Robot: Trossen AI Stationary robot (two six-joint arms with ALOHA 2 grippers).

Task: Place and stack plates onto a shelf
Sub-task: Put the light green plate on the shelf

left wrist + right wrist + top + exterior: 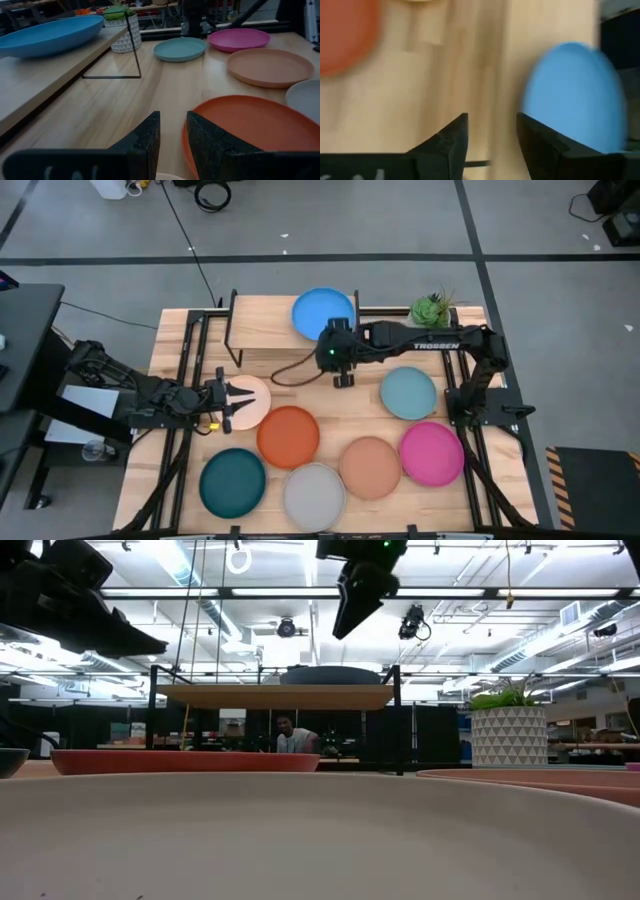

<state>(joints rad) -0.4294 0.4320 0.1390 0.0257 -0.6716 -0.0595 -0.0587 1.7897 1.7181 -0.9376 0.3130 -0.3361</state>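
— On the shelf (262, 320)?
— One: blue plate (322, 312). Seven remain on the desk (180, 340) (cream (255, 395) under left pincer (238, 400)).
— Pincers?
— Both apart, empty; right pincer (343, 378) beside shelf.

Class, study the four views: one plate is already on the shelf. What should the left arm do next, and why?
Probably keep the left end effector still over the cream plate. It hovers open over that plate, beside the orange plate, while the blue plate already lies on the shelf and the right end effector hangs empty beside it.
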